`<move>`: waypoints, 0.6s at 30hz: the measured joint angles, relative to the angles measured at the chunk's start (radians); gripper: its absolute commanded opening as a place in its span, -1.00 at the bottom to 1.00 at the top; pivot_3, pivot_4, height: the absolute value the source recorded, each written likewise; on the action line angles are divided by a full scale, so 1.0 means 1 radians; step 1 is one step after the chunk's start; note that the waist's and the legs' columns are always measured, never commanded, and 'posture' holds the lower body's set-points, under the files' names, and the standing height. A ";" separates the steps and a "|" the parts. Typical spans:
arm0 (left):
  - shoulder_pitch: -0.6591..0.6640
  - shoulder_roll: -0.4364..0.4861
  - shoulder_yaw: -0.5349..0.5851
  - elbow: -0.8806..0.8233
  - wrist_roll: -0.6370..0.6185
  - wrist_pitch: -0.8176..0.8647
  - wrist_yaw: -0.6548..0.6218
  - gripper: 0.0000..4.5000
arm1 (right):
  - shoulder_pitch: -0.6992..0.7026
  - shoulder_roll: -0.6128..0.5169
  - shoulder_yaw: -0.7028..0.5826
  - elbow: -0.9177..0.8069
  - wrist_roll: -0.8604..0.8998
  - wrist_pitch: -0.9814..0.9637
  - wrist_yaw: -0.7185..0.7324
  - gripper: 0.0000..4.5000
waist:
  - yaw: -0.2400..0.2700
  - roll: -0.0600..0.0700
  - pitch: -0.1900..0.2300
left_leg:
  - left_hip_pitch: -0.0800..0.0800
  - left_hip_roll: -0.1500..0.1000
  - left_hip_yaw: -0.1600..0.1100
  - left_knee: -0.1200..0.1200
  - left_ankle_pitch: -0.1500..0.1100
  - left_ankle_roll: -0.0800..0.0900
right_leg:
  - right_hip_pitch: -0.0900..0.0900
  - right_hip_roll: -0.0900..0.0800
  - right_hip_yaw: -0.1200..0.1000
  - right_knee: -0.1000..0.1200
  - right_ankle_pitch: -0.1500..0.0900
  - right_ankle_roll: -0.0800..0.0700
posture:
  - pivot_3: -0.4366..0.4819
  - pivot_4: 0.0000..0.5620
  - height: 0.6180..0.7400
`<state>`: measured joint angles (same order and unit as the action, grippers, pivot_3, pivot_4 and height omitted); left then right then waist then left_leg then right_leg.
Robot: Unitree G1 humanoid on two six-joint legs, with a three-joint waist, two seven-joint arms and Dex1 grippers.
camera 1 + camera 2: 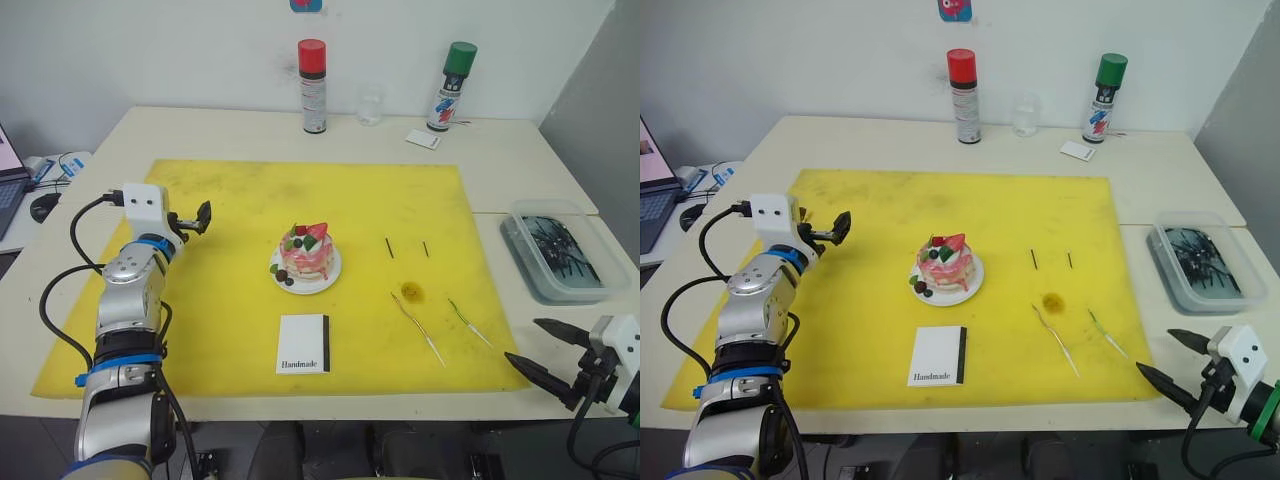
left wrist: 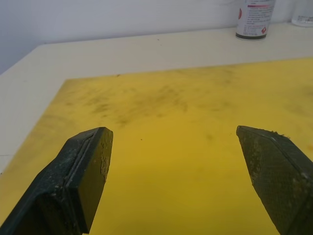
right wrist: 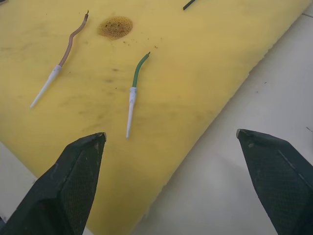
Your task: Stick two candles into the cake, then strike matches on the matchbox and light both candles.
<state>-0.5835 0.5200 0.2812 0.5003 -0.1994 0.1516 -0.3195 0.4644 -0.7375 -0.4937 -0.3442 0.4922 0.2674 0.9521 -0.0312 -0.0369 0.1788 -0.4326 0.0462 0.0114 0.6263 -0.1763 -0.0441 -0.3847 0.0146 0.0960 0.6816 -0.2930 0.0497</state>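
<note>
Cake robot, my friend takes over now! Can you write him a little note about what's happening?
Left tool: open, empty, over the mat, left of the cake.
Right tool: open, empty, off the mat's near right corner, close to the candles.
Candles: both flat on the mat, right of the matchbox.
Matches: lying right of the cake.
Done: nothing.
Left: stick in both candles, strike matches, light both.

A lab or test bench is indicated: a plain cream table against a bare white wall, covered by a stained yellow mat. Spray cans are stood at the far edge; a laptop and cabling are seen far left.
</note>
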 measured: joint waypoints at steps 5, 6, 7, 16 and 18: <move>0.000 0.001 0.009 0.000 -0.025 0.000 -0.026 0.99 | 0.010 0.000 0.000 -0.006 0.000 0.000 0.000 1.00 | 0.000 0.000 0.000 | 0.000 0.000 0.000 0.000 0.000 0.000 | 0.000 0.000 0.000 0.000 0.000 0.000 | -0.05 -0.47 1.00; 0.001 0.002 0.011 0.000 -0.028 0.000 -0.028 0.99 | 0.011 0.000 0.000 -0.008 0.000 0.000 0.000 1.00 | 0.000 0.000 0.000 | 0.000 0.000 0.000 0.000 0.000 0.000 | 0.000 0.000 0.000 0.000 0.000 0.000 | -0.05 -0.47 1.00; 0.002 0.004 0.014 0.000 -0.032 0.000 -0.033 0.99 | 0.012 0.000 0.000 -0.010 0.000 0.001 0.000 1.00 | 0.000 0.000 0.000 | 0.000 0.000 0.000 0.000 0.000 0.000 | 0.000 0.000 0.000 0.000 0.000 0.000 | -0.05 -0.47 1.00; 0.031 0.045 0.042 -0.024 -0.064 0.000 -0.077 0.99 | 0.009 -0.004 0.000 -0.065 0.002 0.034 -0.012 1.00 | 0.000 0.000 0.000 | 0.000 0.000 0.000 0.000 0.000 0.000 | 0.000 0.000 0.000 0.000 0.000 0.000 | -0.05 -0.47 1.00; 0.038 0.066 0.054 -0.031 -0.076 0.000 -0.097 0.99 | 0.005 -0.005 0.000 -0.078 0.002 0.049 -0.016 1.00 | 0.000 0.000 0.000 | 0.000 0.000 0.000 0.000 0.000 0.000 | 0.000 0.000 0.000 0.000 0.000 0.000 | -0.05 -0.47 1.00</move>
<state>-0.5451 0.5858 0.3357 0.4694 -0.2752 0.1513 -0.4161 0.4696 -0.7426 -0.4936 -0.4217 0.4946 0.3163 0.9362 -0.0314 -0.0369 0.1788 -0.4326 0.0466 0.0112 0.6262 -0.1763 -0.0441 -0.3847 0.0146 0.0958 0.6816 -0.2931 0.0496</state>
